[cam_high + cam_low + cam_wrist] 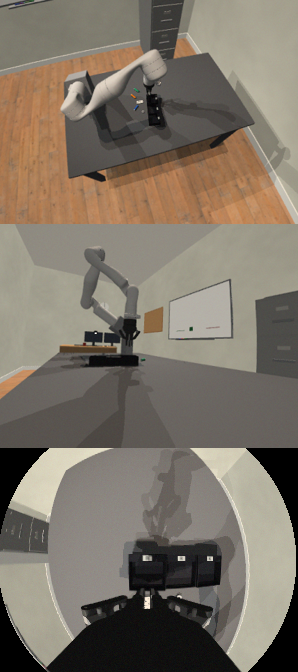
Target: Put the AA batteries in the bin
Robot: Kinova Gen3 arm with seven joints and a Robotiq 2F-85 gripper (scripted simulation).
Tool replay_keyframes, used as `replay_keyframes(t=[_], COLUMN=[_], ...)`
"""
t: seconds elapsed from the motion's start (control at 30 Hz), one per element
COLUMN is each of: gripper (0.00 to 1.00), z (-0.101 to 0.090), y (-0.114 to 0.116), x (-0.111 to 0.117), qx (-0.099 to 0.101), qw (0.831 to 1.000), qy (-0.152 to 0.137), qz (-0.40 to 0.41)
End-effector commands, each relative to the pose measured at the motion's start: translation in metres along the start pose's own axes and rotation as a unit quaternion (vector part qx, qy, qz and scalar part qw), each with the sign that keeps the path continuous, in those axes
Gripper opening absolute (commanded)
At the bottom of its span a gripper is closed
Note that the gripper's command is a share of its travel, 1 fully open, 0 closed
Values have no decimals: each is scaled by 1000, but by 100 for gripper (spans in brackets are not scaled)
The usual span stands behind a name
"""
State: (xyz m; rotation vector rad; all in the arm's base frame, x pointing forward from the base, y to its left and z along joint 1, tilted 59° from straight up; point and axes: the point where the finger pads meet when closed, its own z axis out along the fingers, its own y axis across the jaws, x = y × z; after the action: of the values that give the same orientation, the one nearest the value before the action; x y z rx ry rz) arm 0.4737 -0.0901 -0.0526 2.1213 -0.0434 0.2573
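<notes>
matt grey tabletop (pixel 195 87) (pixel 209 405) (pixel 90 548), wood-plank floor (pixel 35 146) (pixel 17 380)

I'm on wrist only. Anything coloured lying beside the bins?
Observer: Yes. Top view has a green piece, an orange piece and a blue piece, all on the arm-base side of the bins.
Operator: Gripper height? Are the fingertips down inside a bin?
Observer: No. In the exterior view the gripper hangs with its tips above the bin rims, a gap showing between.
</notes>
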Motion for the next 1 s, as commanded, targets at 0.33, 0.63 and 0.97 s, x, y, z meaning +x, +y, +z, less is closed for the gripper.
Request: replay_keyframes(t=[0.33, 0.63, 0.97], gripper=[9, 9, 29], z=[-109, -106, -65], y=[-1, 0, -20], x=[4, 4, -34], qx=[4, 3, 5], qw=[1000, 1000, 985], qy=[6, 7, 9], qz=[-1, 1, 175])
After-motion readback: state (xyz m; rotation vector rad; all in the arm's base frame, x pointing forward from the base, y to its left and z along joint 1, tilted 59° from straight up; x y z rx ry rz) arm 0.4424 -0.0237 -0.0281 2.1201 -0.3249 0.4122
